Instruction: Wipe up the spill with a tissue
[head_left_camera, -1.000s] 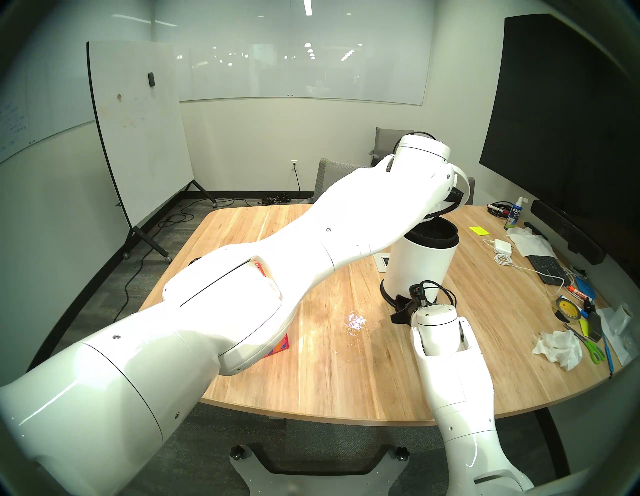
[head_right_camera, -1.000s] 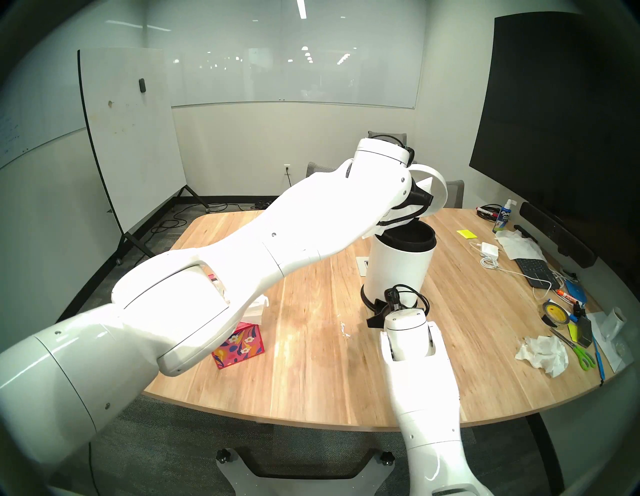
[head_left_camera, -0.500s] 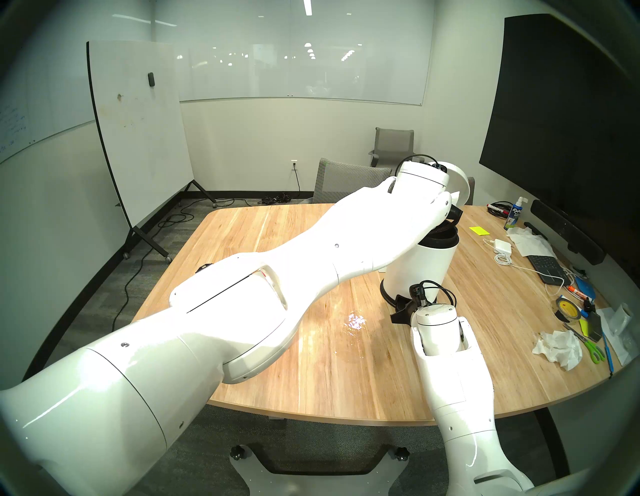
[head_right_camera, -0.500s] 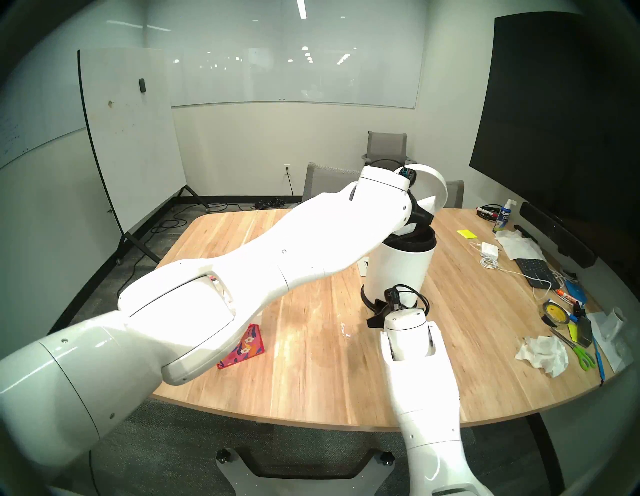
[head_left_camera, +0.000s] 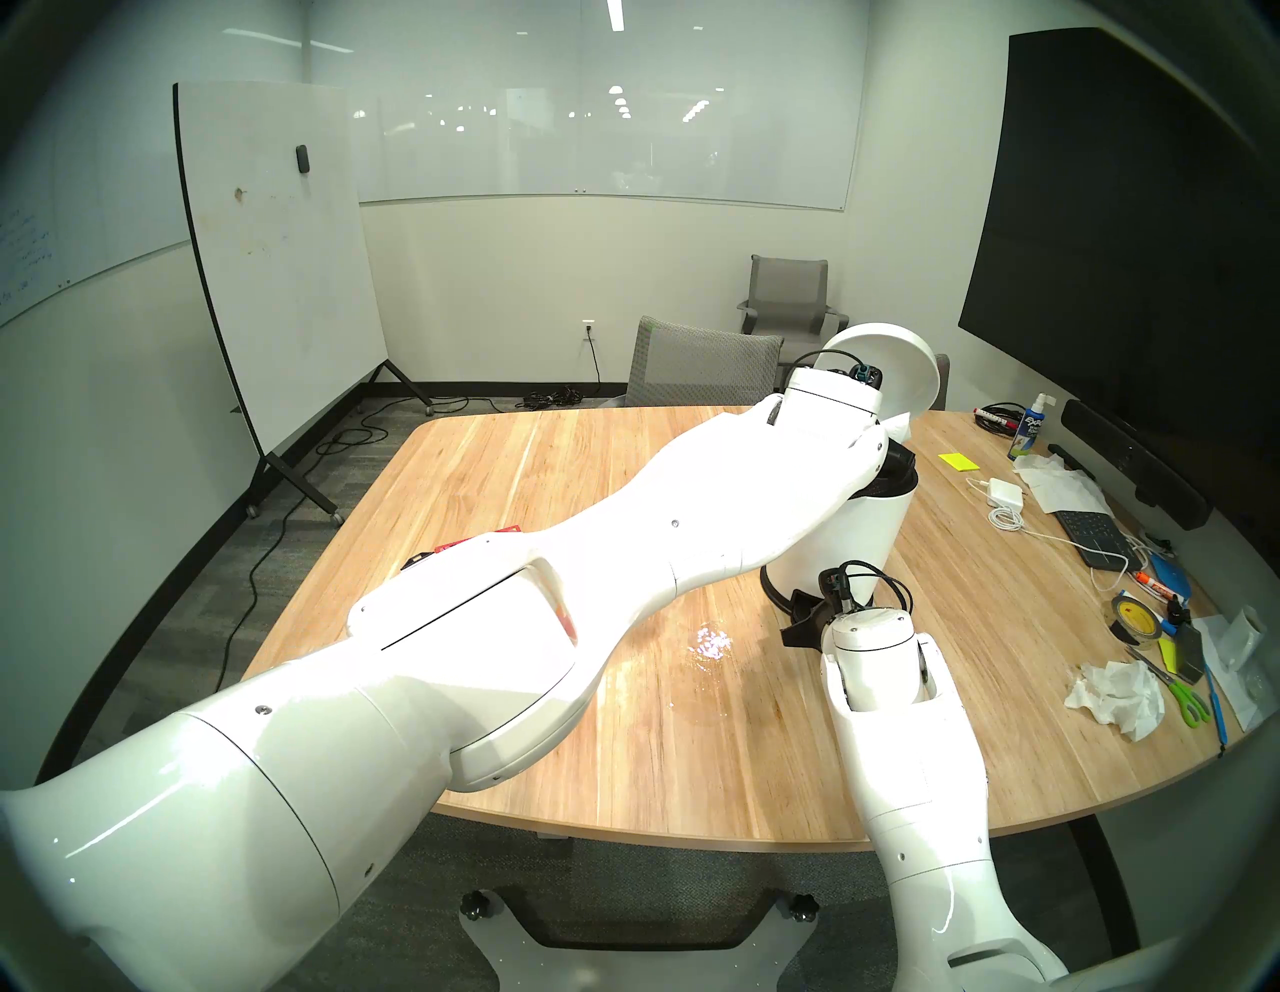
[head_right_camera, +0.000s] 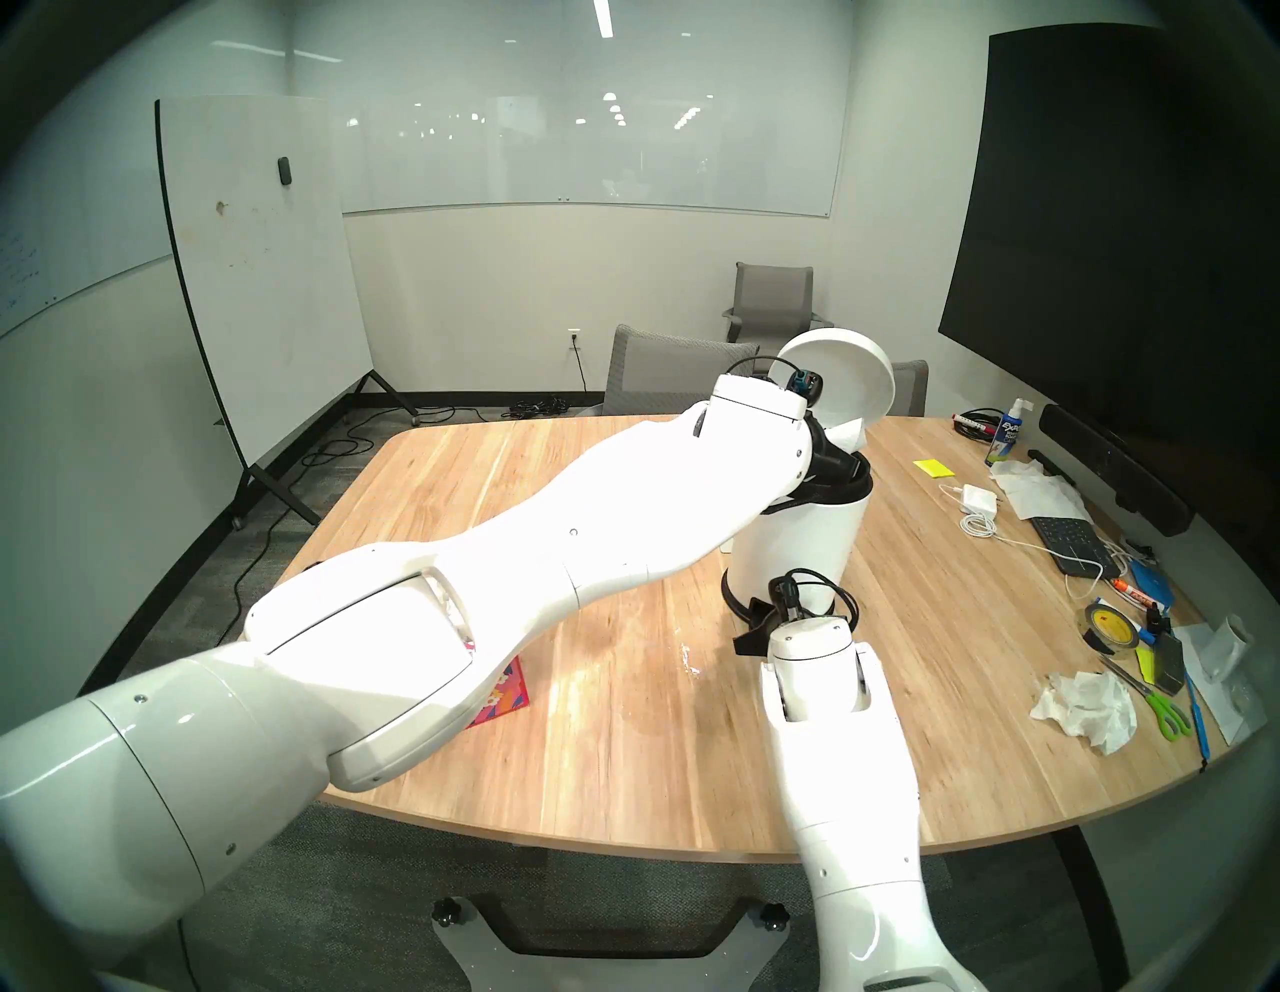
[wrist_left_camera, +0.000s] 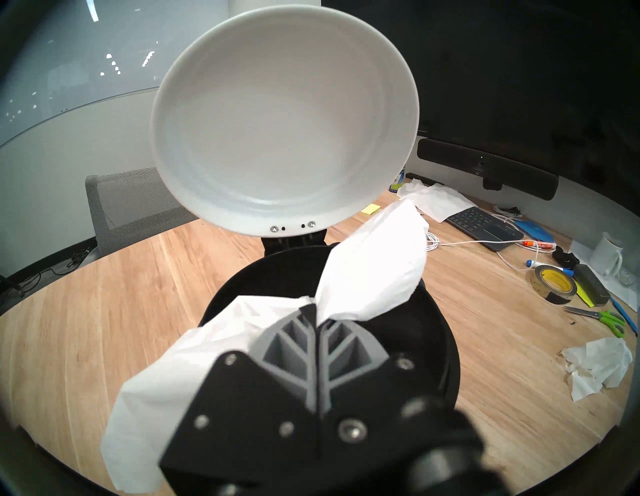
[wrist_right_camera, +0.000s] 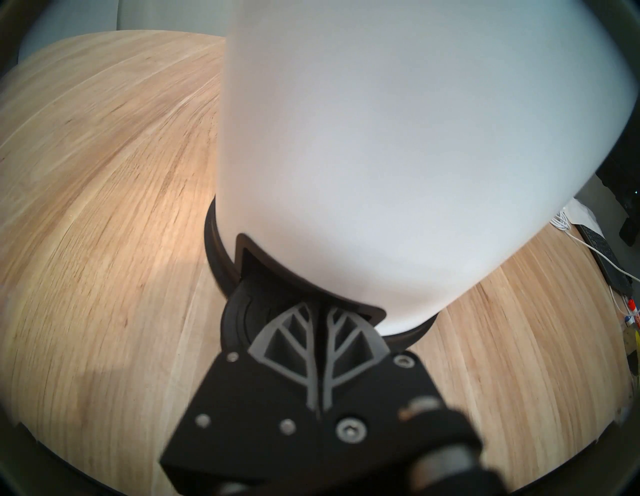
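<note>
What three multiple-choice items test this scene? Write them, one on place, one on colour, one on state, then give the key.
1. Where is the tissue? A on the floor; B over the open bin; C on a chair.
2. What colour are the handles of the scissors? A red; B black; C green.
3. How is the bin's lid? A raised; B shut; C taken off.

B: the left gripper pinches it above the bin's black rim.
C: green loops show.
A: it stands up behind the opening.

White bin (head_left_camera: 841, 547) w/ lid (wrist_left_camera: 284, 138) up, scissors (head_left_camera: 1186, 701), tape (head_left_camera: 1129, 621).
</note>
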